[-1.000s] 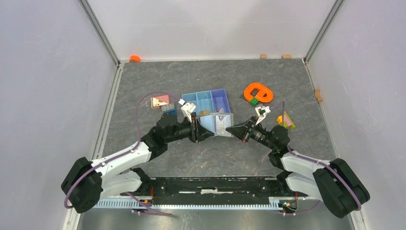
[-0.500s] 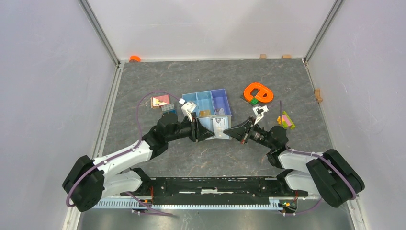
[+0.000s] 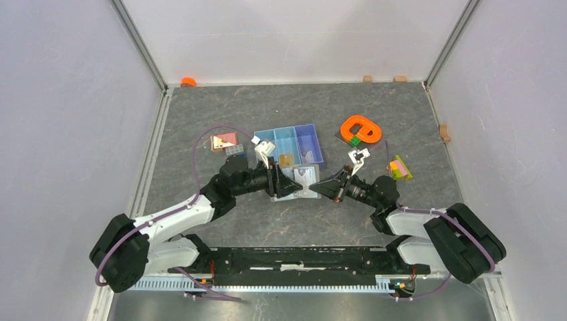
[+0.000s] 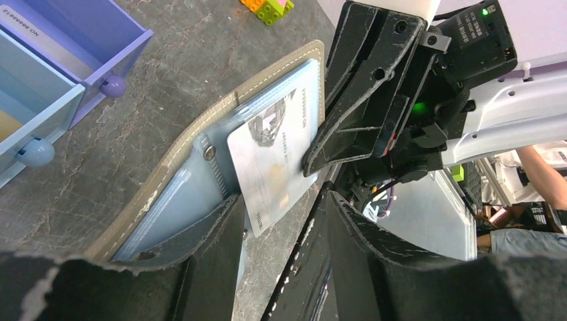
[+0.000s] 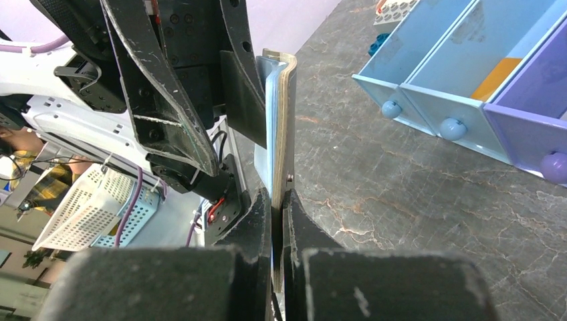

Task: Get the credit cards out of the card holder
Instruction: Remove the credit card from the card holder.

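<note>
My right fingers (image 5: 279, 204) are clamped shut on the card holder (image 5: 281, 114), which stands on edge. My left fingers (image 4: 281, 200) stand parted, gripping nothing, astride a credit card (image 4: 271, 164) half out of its slot, its long axis pointing at them. Beyond the holder, the tray (image 3: 289, 128) holds a tan card (image 3: 286, 159).

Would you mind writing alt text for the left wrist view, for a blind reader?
A pale silvery credit card sticks partly out of an open grey-taupe folding card holder, whose edge the right gripper clamps. The left gripper stands open around it.
</note>
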{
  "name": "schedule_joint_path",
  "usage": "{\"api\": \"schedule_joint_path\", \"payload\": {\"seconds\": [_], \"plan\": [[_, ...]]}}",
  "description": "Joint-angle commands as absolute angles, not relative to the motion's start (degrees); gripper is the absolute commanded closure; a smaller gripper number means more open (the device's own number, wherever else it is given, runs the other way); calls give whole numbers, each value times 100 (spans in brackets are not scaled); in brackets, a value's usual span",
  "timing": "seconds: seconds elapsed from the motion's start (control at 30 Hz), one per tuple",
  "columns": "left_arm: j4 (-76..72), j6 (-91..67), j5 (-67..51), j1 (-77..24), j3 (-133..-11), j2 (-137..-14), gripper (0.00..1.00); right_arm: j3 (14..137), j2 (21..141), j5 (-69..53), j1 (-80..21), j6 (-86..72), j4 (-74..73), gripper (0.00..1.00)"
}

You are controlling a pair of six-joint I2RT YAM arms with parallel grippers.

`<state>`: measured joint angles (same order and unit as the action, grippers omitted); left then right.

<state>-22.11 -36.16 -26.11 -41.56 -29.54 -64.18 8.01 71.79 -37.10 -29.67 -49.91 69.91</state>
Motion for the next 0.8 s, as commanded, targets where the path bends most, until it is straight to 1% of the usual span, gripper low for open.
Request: {"api": "schedule_joint_path", "payload": {"seconds": [0.0, 0.1, 0.17, 0.23, 0.3, 0.4, 0.5, 0.63, 0.77], "plan": [[-2521, -3740, -2751, -4113, -3113, -6621, 43, 1005, 7243, -3920, -3121, -4998, 7557, 100], [-2527, -3731, -2761, -4113, -3118, -6634, 39, 1067, 7275, -3899, -3201, -4878, 7406, 100], [-2522, -3715, -2744, -4113, -3104, -6611, 39, 1077, 7283, -3874, -3225, -4808, 7338, 100], [-2518, -3711, -2742, -4113, -3102, -6606, 41, 1098, 7286, -3860, -3239, -4764, 7270, 100], [-2542, -3710, -2768, -4113, -3101, -6618, 45, 1097, 7302, -3866, -3258, -4746, 7268, 100], [-2613, -3718, -2842, -4113, -3094, -6654, 57, 1132, 7364, -3900, -3299, -4716, 7273, 100], [-2684, -3727, -2875, -4113, -3075, -6659, 65, 1169, 7423, -3928, -3340, -4691, 7254, 99], [-2696, -3712, -2848, -4113, -3049, -6602, 69, 1195, 7445, -3929, -3366, -4625, 7202, 96], [-2737, -3726, -2886, -4113, -3044, -6636, 71, 1220, 7450, -3907, -3391, -4547, 7086, 92]]}}
